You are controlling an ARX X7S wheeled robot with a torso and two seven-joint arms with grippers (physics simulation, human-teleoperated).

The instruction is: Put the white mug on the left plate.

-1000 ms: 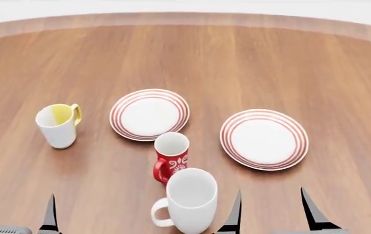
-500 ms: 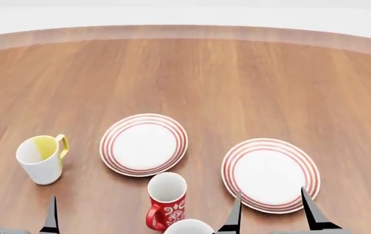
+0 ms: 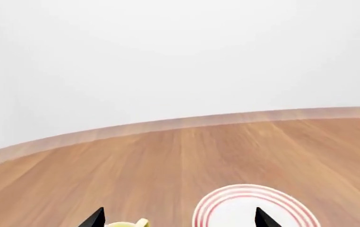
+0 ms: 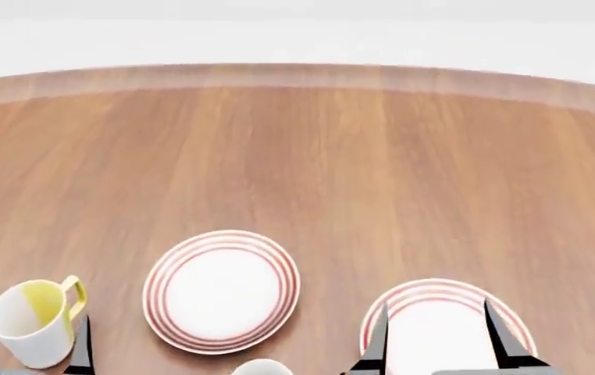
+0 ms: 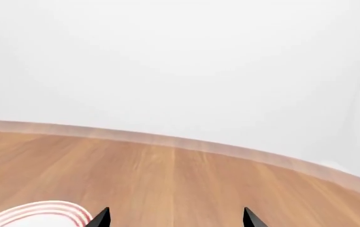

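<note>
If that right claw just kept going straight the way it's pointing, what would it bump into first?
Probably nothing: beyond the right gripper only bare wooden table and a blank wall show. The ringed plate sits off to one side, though depth is unclear.

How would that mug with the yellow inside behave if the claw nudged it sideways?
The yellow-lined mug stands upright and looks taller than its base is wide, so a high push might tip it. Its glossy surface suggests it could slide on the smooth wooden table. It looks rigid, probably ceramic.
</note>
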